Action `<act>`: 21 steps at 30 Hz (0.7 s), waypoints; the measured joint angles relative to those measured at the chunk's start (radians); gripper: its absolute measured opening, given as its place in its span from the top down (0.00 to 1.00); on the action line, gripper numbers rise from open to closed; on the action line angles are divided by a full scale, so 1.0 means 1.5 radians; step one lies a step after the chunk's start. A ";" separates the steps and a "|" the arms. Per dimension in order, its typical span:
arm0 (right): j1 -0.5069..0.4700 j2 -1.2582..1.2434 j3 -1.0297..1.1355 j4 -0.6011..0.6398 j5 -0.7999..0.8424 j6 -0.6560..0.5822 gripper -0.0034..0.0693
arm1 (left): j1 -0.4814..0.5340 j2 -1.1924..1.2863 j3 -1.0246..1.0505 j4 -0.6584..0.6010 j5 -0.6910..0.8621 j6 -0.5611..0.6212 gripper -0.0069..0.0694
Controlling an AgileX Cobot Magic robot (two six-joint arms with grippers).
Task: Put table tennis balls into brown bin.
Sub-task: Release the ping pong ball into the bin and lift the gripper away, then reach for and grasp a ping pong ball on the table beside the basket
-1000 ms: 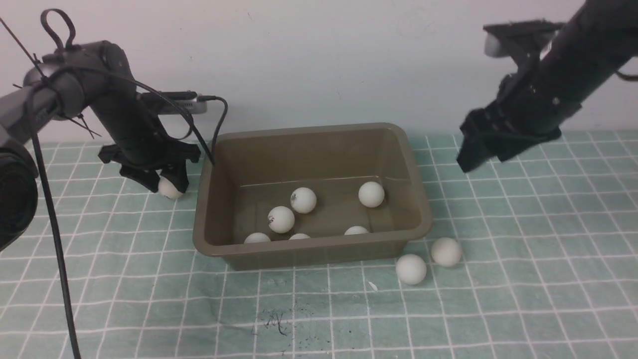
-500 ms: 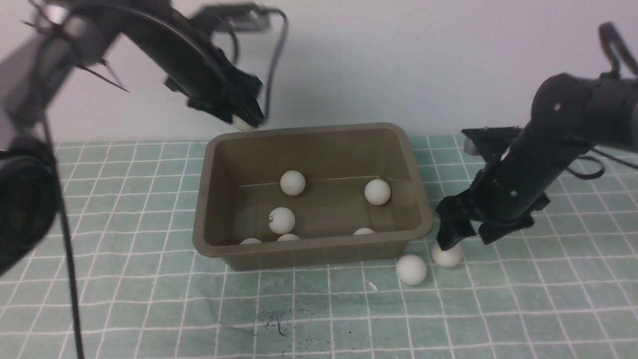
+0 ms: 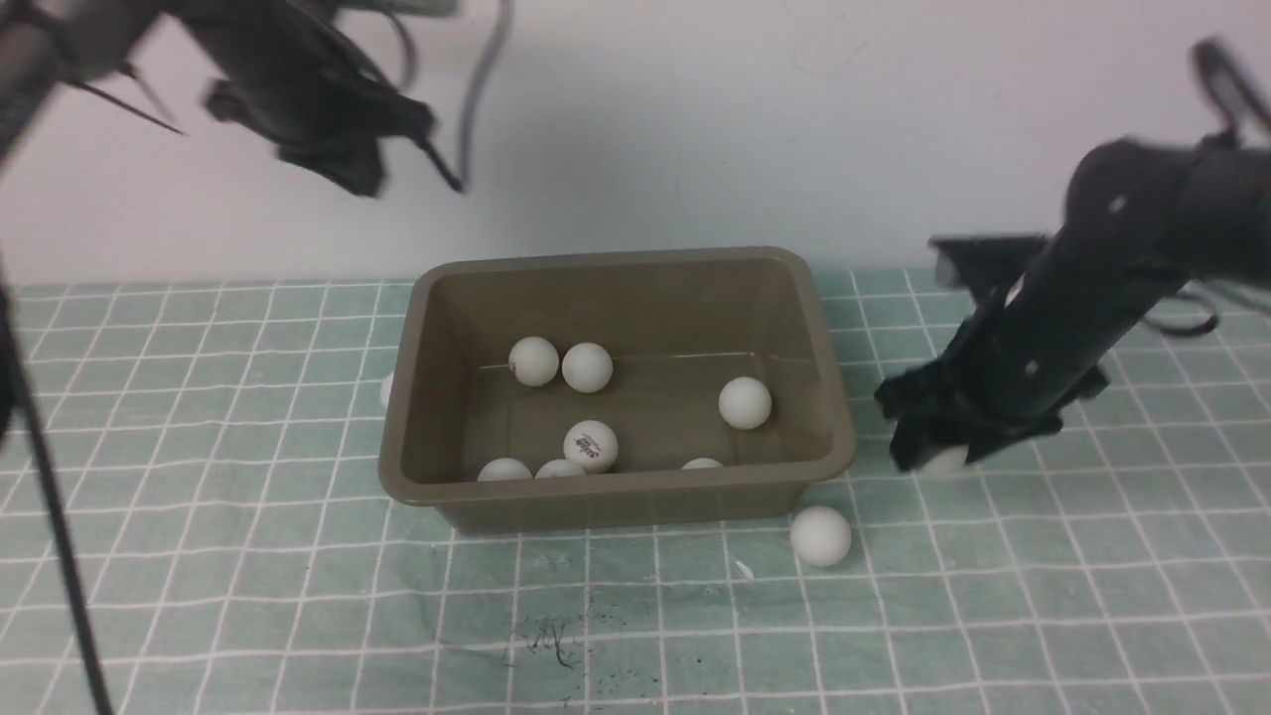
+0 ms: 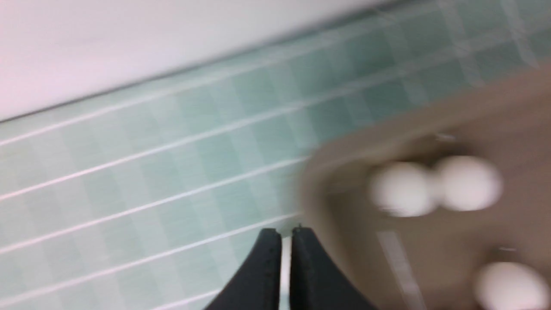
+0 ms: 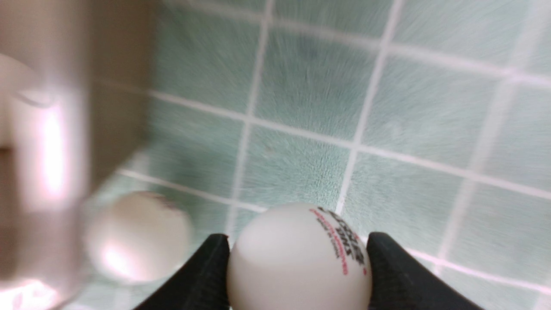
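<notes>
The brown bin [image 3: 616,487] sits mid-table holding several table tennis balls, among them a pair at the back [image 3: 534,360] and one with a logo [image 3: 591,446]. One loose ball [image 3: 820,536] lies on the cloth by the bin's front right corner. My right gripper [image 3: 938,457] hangs just right of the bin, shut on a logo-printed ball [image 5: 299,258] lifted off the cloth; the loose ball [image 5: 137,234] shows beside it. My left gripper [image 3: 362,179] is high at the back left, blurred. In the left wrist view its fingers [image 4: 269,258] are nearly touching with nothing between them, the bin [image 4: 430,241] to one side.
A green cloth with a white grid [image 3: 248,556] covers the table, with a white wall [image 3: 695,119] behind it. A black cable [image 3: 50,516] hangs down the left edge. A small white scrap [image 3: 742,569] and dark scribbles [image 3: 556,636] mark the cloth in front of the bin.
The left gripper let its ball drop into the bin and swung back up and left. The right gripper shut on a ball right of the bin and lifted it. Balls in the bin shifted.
</notes>
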 joint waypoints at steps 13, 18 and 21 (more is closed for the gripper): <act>0.057 0.028 -0.144 0.148 -0.031 -0.077 0.21 | 0.045 0.078 0.173 -0.120 -0.003 0.079 0.46; 0.057 0.019 -0.186 0.091 0.059 -0.068 0.17 | 0.032 0.103 0.174 -0.132 -0.006 0.095 0.20; 0.057 -0.013 -0.189 0.044 0.089 -0.061 0.29 | 0.026 0.116 0.174 -0.129 -0.013 0.096 0.17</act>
